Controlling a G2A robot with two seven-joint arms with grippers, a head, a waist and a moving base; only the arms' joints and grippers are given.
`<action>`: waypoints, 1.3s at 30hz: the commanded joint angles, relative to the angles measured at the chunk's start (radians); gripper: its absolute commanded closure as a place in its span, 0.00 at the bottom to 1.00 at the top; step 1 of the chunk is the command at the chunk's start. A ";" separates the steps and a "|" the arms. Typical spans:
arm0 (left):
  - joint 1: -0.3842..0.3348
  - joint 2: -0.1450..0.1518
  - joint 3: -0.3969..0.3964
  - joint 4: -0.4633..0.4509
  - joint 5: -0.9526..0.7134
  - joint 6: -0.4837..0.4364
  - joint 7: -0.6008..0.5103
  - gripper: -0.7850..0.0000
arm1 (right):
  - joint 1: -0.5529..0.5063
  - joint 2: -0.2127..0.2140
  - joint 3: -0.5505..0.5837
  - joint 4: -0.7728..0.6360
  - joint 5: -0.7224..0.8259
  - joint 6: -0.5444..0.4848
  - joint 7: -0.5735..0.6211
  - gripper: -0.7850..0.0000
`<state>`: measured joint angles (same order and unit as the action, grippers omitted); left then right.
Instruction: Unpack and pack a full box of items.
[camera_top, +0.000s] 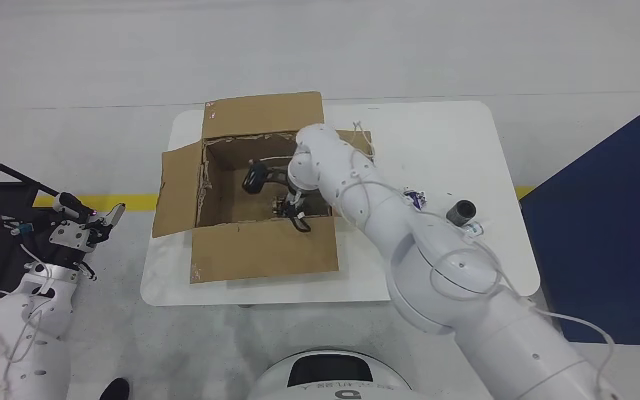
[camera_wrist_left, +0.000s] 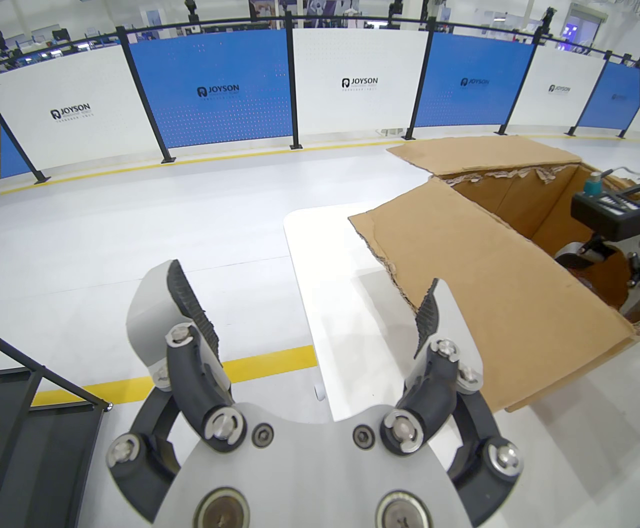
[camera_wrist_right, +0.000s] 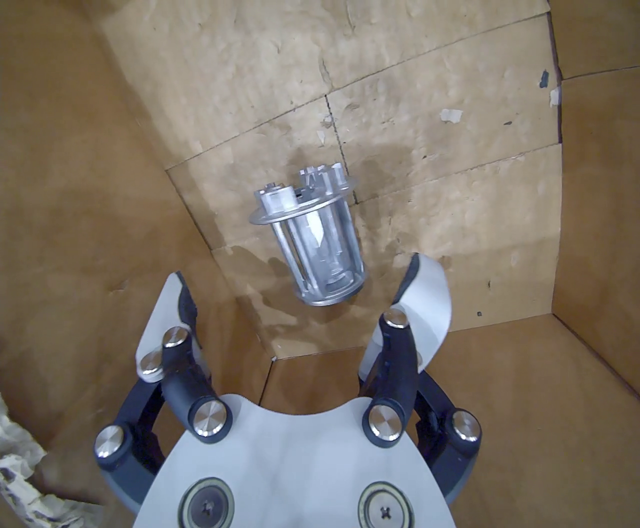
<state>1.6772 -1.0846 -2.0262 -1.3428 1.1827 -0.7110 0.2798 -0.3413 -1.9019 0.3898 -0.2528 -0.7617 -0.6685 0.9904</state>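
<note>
Your silver metal cage-like cylinder with a flanged end (camera_wrist_right: 312, 240) lies on its side on the floor of the open brown cardboard box (camera_wrist_right: 425, 150), near one corner where the floor meets two walls. Its flanged end points away from the right claw (camera_wrist_right: 297, 272), and its smaller ring end faces it. That claw is spread wide with nothing in it. The cylinder lies just ahead of the gap between its two fingers, and neither finger touches it.

From above, you can see the white right arm (camera_top: 350, 190) bent down into the box (camera_top: 262, 250). The box stands with all four flaps folded outward on the left half of the white bench with rounded corners (camera_top: 440, 140). On the right part of the bench, well apart from the box, a short dark grey cylinder (camera_top: 461, 212) stands upright, and some small blue and white bits (camera_top: 415, 198) lie just beside the arm.

Your left claw (camera_wrist_left: 305, 277) hangs off the bench's left side, over the pale floor and a yellow floor line (camera_wrist_left: 270, 360). It is also wide open and carries nothing. Its camera looks across the bench edge (camera_wrist_left: 325, 250) to the box's near flap (camera_wrist_left: 500, 280). A black metal frame (camera_wrist_left: 30, 400) stands next to it.
</note>
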 joint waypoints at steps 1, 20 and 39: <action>0.000 0.000 0.000 0.000 0.000 0.000 0.000 0.00 | -0.002 -0.003 -0.002 0.006 -0.011 0.012 -0.016 0.26; 0.000 0.000 0.000 0.000 0.000 0.000 0.000 0.00 | -0.009 -0.011 0.002 0.064 -0.058 0.044 -0.181 0.18; 0.000 0.000 0.000 0.000 0.000 0.000 0.000 0.00 | -0.021 -0.005 0.008 0.090 -0.103 0.128 -0.226 0.55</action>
<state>1.6772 -1.0846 -2.0262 -1.3428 1.1827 -0.7110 0.2798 -0.3619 -1.9063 0.3982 -0.1625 -0.8613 -0.5463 0.7558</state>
